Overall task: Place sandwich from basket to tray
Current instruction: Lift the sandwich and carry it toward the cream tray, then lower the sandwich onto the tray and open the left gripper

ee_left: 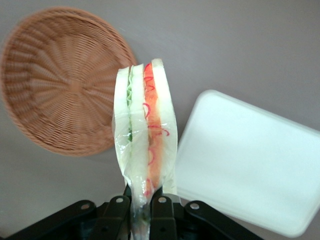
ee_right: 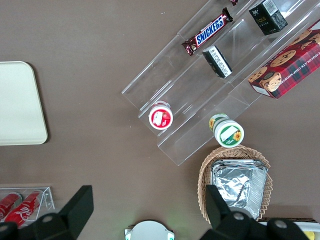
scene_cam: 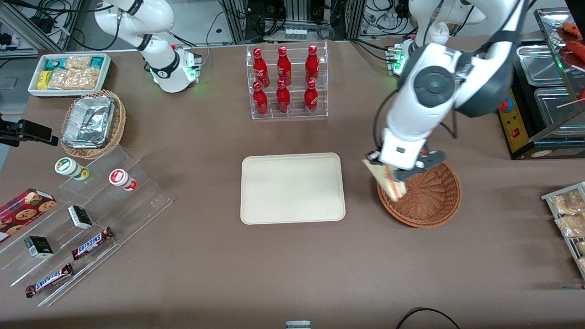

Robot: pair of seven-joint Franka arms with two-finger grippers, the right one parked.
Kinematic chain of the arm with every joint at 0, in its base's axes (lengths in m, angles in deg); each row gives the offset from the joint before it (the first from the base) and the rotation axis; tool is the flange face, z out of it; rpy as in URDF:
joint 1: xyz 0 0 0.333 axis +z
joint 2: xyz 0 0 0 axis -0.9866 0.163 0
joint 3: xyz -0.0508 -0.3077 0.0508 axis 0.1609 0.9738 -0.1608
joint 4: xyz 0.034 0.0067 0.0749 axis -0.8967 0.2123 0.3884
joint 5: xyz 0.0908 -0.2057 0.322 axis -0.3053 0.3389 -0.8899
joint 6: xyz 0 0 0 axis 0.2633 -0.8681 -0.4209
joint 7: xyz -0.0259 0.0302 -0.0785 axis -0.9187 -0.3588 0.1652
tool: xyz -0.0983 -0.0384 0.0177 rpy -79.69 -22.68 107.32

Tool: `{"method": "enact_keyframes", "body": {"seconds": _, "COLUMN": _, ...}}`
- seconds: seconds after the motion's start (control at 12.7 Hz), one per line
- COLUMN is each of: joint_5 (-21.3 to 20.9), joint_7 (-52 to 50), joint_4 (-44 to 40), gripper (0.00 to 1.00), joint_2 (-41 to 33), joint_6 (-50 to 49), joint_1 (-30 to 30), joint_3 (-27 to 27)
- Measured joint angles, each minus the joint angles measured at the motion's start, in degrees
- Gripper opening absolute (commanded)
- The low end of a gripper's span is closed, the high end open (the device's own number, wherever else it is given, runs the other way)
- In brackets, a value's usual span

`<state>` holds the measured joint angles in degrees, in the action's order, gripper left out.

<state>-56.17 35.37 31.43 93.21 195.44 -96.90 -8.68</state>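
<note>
Glossy white rounded segments of the working left arm [scene_cam: 434,87], with a dark grey circular joint cap, black cables and green base lights, ending in a black, screw-studded two-finger gripper [ee_left: 145,210] on a white wrist.

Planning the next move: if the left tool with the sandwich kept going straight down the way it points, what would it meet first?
Probably the table, in the gap between basket and tray. The tool is shut on the sandwich, whose tip would land first; depth is unclear.
</note>
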Motion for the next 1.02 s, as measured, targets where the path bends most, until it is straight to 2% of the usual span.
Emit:
{"method": "enact_keyframes", "body": {"seconds": 0.47, "joint_5": 0.0, "joint_7": 1.0, "joint_4": -2.3, "gripper": 0.0, "joint_2": 8.8, "joint_6": 11.5, "joint_1": -9.7, "joint_3": 1.0}}
{"method": "enact_keyframes", "body": {"seconds": 0.79, "joint_5": -4.8, "joint_7": 2.1, "joint_4": -2.5, "gripper": 0.0, "joint_2": 15.2, "joint_6": 17.7, "joint_1": -13.8, "joint_3": 1.0}}
{"method": "enact_keyframes", "body": {"seconds": 1.02, "joint_5": -5.6, "joint_7": 2.0, "joint_4": -3.8, "gripper": 0.0, "joint_2": 20.1, "joint_6": 20.6, "joint_1": -16.2, "joint_3": 1.0}}
